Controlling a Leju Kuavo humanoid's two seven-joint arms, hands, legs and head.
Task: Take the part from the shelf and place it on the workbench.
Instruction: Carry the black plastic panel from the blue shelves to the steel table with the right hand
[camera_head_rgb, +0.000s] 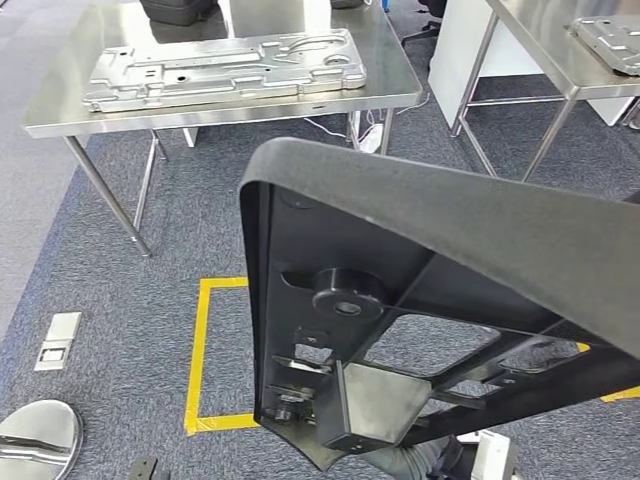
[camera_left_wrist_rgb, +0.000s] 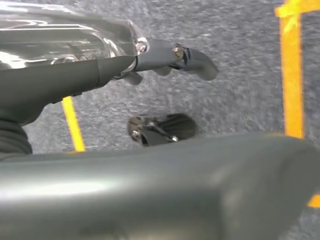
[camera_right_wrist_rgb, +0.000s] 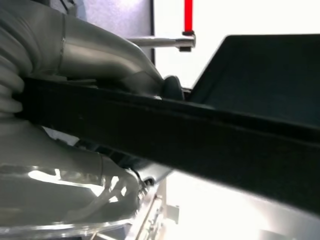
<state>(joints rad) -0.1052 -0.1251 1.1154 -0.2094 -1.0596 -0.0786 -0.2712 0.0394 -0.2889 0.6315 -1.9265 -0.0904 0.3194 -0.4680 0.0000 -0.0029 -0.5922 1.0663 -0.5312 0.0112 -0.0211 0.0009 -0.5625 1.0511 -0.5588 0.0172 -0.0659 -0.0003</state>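
Black part (camera_head_rgb: 453, 260) gripped by right hand (camera_right_wrist_rgb: 94, 95) (no readable writing), left hand (camera_left_wrist_rgb: 166, 57) holding nothing, fingers apart, workbench (camera_head_rgb: 377, 90) ahead.

The part (camera_head_rgb: 453, 290), a large black panel with a rounded corner, ribbed openings and a round boss on its underside, is held tilted above the carpet, short of the steel workbench (camera_head_rgb: 392, 85).

A matt black, plastic-looking part (camera_head_rgb: 423, 300) is being seen, smooth on its rim. The workbench (camera_head_rgb: 226, 112) is showing brushed, dully reflective metal, and a pressed bare-metal panel (camera_head_rgb: 226, 68) is lying on it. The floor (camera_head_rgb: 113, 320) is showing rough grey carpet with glossy yellow tape (camera_head_rgb: 198, 350).
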